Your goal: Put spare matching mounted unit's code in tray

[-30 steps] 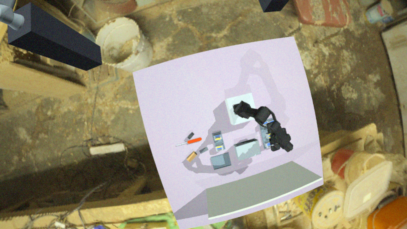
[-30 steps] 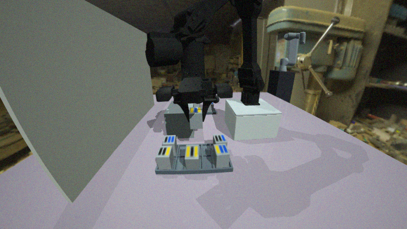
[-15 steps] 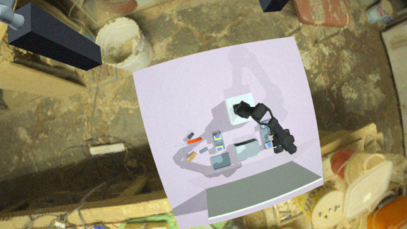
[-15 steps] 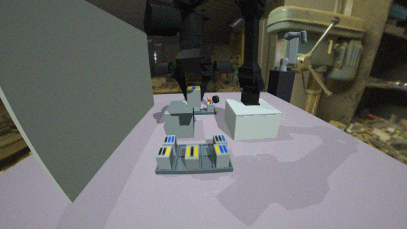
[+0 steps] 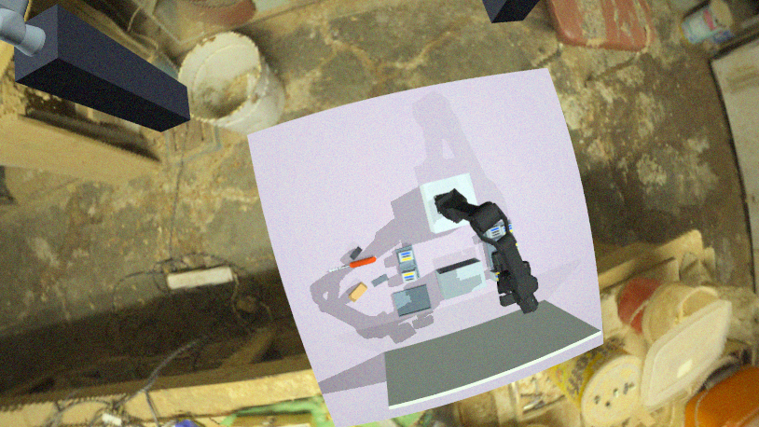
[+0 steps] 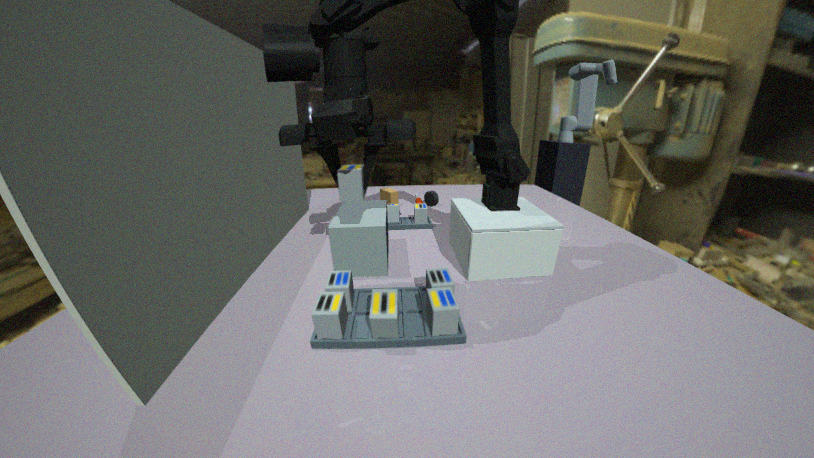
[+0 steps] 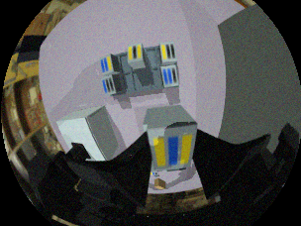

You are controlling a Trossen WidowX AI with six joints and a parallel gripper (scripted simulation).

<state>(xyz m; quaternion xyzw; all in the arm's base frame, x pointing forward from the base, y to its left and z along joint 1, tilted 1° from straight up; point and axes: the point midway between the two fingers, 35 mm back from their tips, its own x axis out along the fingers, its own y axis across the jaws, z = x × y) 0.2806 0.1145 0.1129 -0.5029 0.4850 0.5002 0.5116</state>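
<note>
Spare (image 7: 172, 149) with yellow, blue and yellow bars on its top sits clamped between the fingers of the gripper (image 6: 348, 166), lifted well above the rack (image 6: 388, 330) of remaining spares, presumably so it clears the tall grey mounted unit (image 6: 358, 243) that stands just behind that rack. Carried high and upright with its coded face up, it appears to be heading over that unit toward the small tray (image 6: 408, 222) on the unit's far side. Release is not yet due, since the jaws grasp the spare above the unit rather than over the tray.
</note>
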